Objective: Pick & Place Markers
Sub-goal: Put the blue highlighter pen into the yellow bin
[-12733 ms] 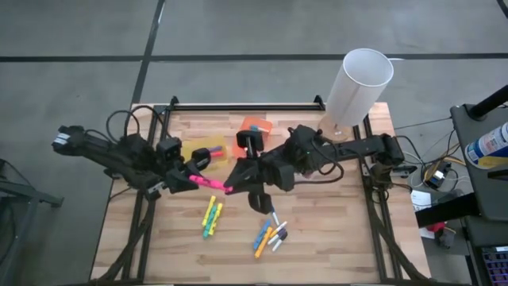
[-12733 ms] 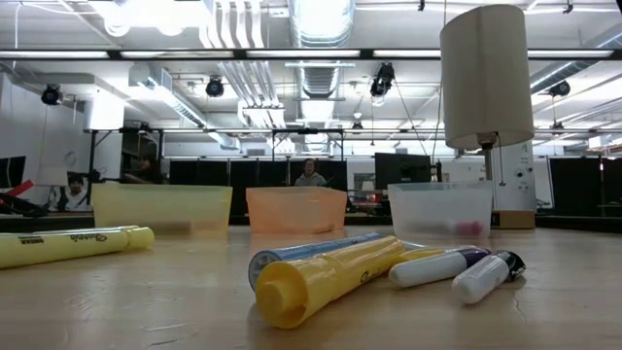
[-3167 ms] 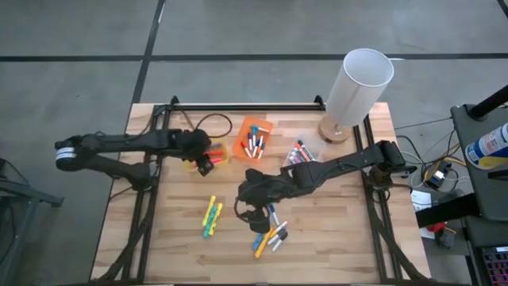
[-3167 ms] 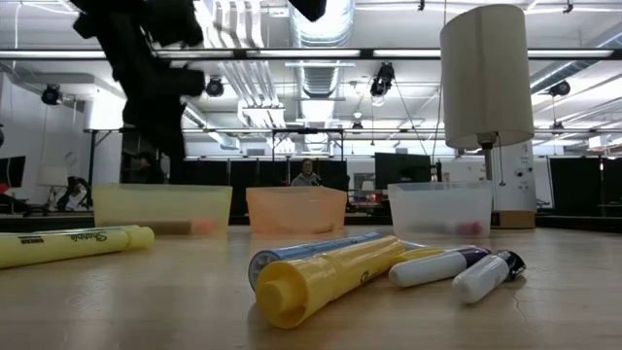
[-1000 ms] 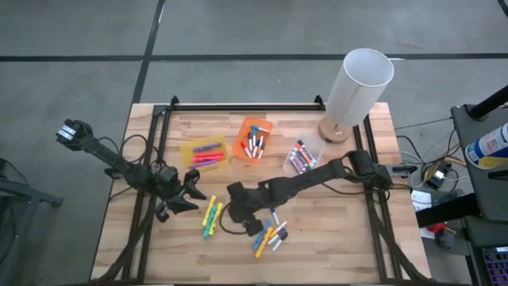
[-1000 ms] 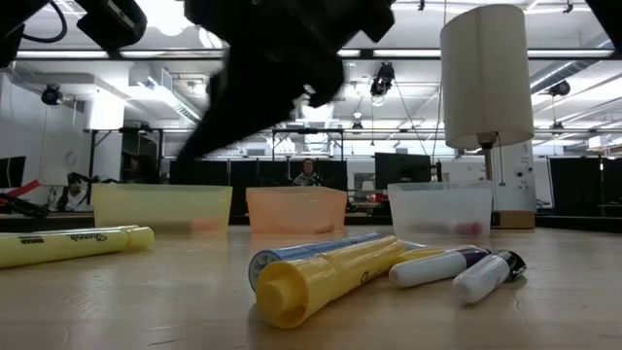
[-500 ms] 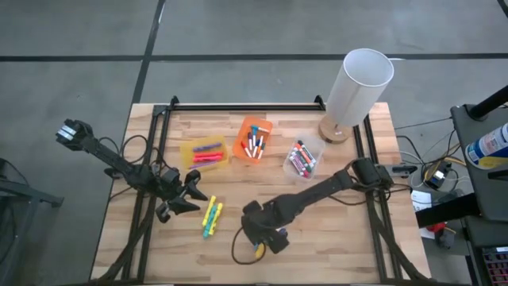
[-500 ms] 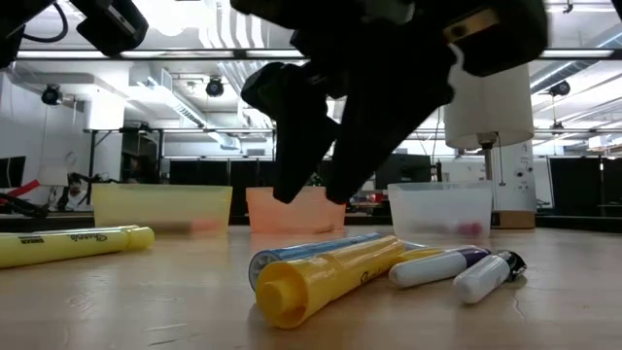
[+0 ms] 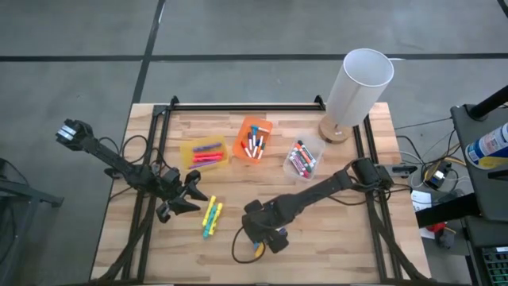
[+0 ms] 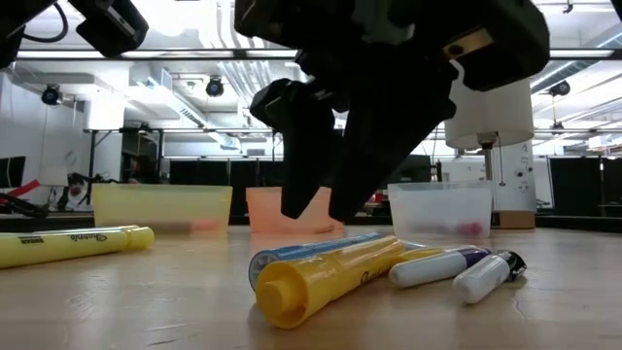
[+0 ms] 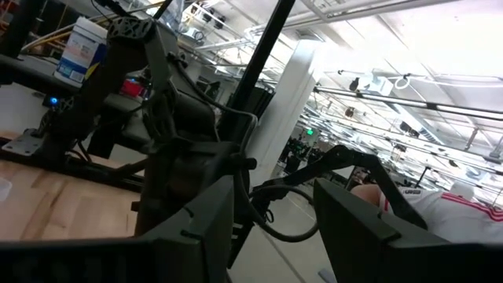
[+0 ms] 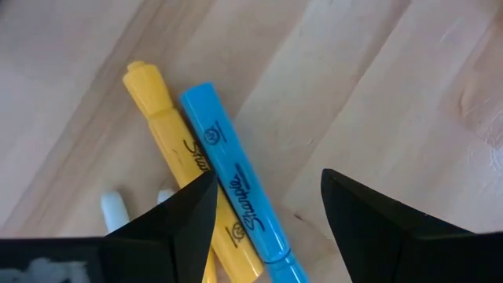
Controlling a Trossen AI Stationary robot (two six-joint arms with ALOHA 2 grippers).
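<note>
With the right tool hanging wide open and empty over the blue marker lying against a yellow marker on the table, I'd straddle the blue one alone before closing.

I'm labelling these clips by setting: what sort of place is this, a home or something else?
Probably a robotics lab or open workshop, not a home. The wooden table sits on a bare concrete floor, exposed ducts run under strip lights overhead, and people sit at dark monitors in the background.
</note>
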